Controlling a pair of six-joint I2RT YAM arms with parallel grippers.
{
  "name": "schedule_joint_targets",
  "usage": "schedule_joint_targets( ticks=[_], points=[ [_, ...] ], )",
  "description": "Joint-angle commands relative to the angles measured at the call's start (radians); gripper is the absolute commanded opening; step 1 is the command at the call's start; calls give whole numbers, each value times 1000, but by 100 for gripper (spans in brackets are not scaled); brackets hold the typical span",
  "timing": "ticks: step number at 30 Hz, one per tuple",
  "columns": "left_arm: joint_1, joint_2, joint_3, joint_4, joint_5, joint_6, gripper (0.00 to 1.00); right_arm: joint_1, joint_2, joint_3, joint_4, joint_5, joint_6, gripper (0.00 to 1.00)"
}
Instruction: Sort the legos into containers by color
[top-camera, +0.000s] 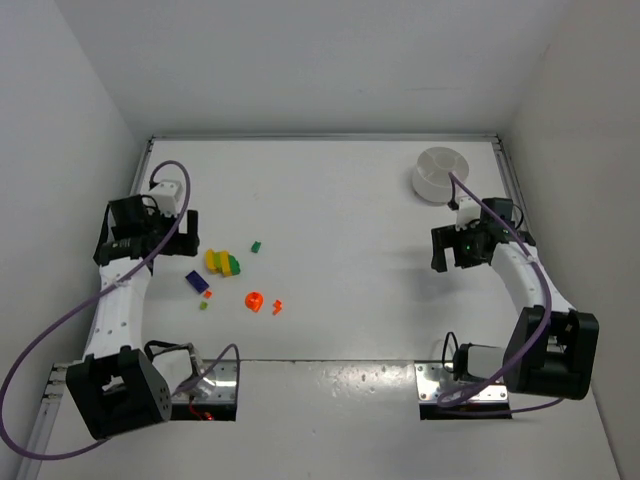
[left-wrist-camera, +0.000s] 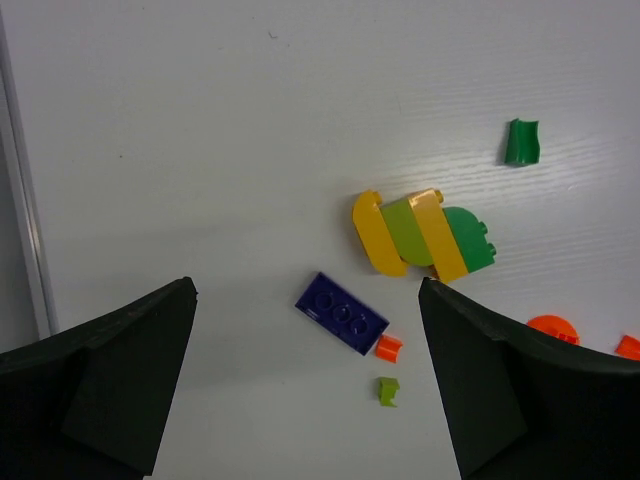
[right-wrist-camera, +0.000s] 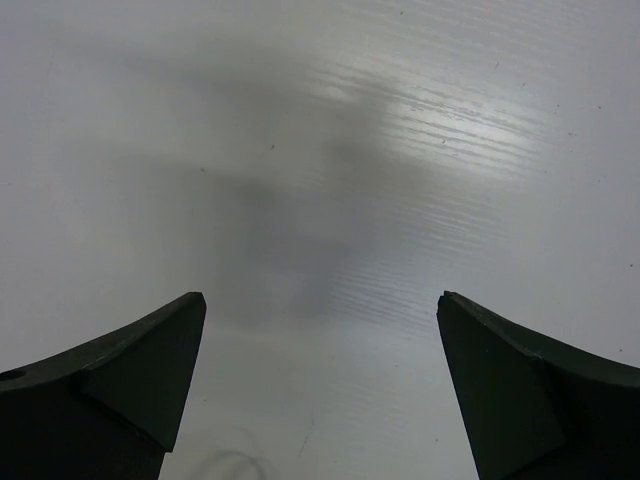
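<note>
The legos lie left of centre: a yellow-and-green cluster (top-camera: 223, 263), a dark blue plate (top-camera: 197, 282), a small green bit (top-camera: 256, 246), a tiny olive bit (top-camera: 203, 305), an orange round piece (top-camera: 254, 300) and an orange bit (top-camera: 277, 306). The left wrist view shows the cluster (left-wrist-camera: 420, 236), blue plate (left-wrist-camera: 341, 313), orange bit (left-wrist-camera: 388, 347) and olive bit (left-wrist-camera: 387, 390). My left gripper (top-camera: 178, 240) is open and empty, above the table left of them (left-wrist-camera: 305, 300). The white divided dish (top-camera: 440, 175) stands at the back right. My right gripper (top-camera: 450, 250) is open and empty over bare table (right-wrist-camera: 320, 310).
White walls close the table on three sides. A metal rail (top-camera: 320, 138) runs along the far edge. Purple cables (top-camera: 150, 255) trail from both arms. The arm bases (top-camera: 115, 390) sit at the near edge.
</note>
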Motion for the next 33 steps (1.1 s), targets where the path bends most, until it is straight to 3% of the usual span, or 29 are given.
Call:
schedule_joint_targets(
  ticks=[1, 3, 7, 9, 13, 21, 26, 33],
  points=[
    [11, -51, 15, -55, 19, 178, 100, -1, -1, 44, 7, -41, -30, 100],
    [11, -41, 49, -122, 51, 352, 96, -1, 8, 44, -2, -52, -30, 100],
    [11, 40, 113, -407, 186, 697, 93, -1, 28, 44, -3, -61, -30, 100],
    [11, 70, 125, -445, 186, 773, 91, -1, 37, 53, -12, -72, -30, 100],
    [44, 99, 87, -520, 214, 1113, 88, -1, 37, 53, -21, -81, -39, 100],
    [44, 119, -3, -414, 176, 1445, 86, -1, 66, 53, -30, -90, -48, 100],
    [44, 215, -16, -402, 136, 1620, 86, -1, 86, 53, -30, -90, -48, 100],
    [44, 367, 21, -400, 136, 1713, 86, -1, 106, 53, -30, -81, -48, 100]
  ],
)
